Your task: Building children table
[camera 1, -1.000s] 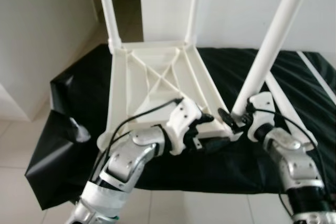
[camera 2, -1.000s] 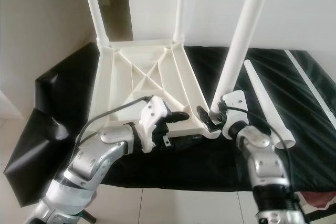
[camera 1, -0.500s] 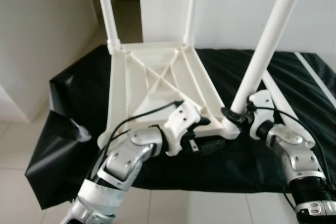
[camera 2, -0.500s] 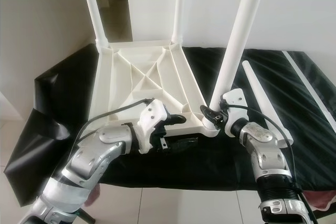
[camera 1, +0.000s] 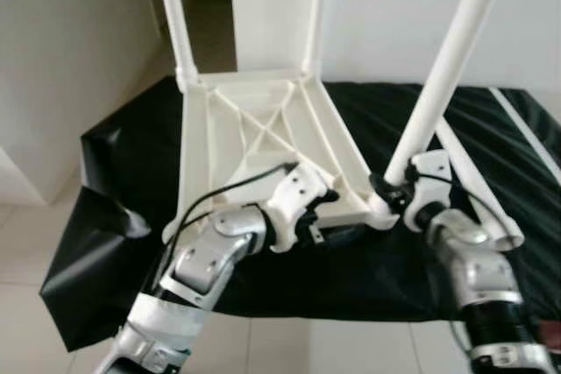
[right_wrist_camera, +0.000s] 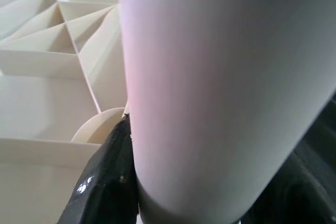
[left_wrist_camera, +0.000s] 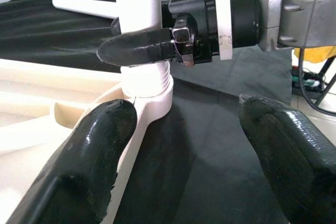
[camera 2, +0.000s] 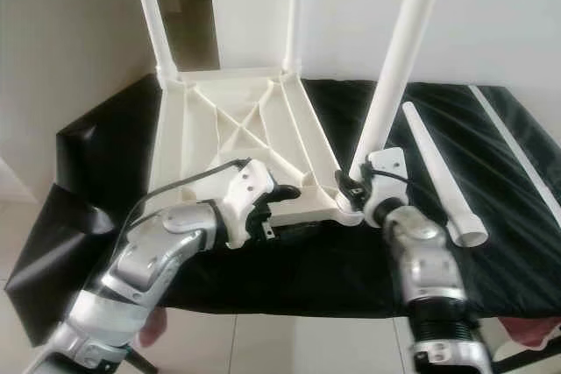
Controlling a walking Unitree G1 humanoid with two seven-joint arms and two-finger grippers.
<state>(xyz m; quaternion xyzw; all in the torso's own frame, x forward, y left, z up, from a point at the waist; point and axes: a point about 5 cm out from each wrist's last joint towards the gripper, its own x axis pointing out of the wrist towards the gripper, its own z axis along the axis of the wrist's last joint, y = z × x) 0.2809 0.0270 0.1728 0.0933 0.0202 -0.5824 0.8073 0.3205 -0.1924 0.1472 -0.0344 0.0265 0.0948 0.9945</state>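
Upturned white ribbed plastic tabletop (camera 1: 263,142) lies on a black cloth (camera 1: 114,172). At its near edge the left pincer (left_wrist_camera: 184,150) gapes wide, one finger short of the corner socket (left_wrist_camera: 149,85). Right pincer (camera 2: 355,188) clamps the third upright round leg (camera 2: 399,59); a fourth leg (camera 2: 438,172) lies beside.

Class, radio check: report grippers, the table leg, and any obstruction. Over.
Right gripper shut on third leg, seated at tabletop corner socket. Left gripper open around near edge. Spare leg lies apart on black cloth; nothing blocking.
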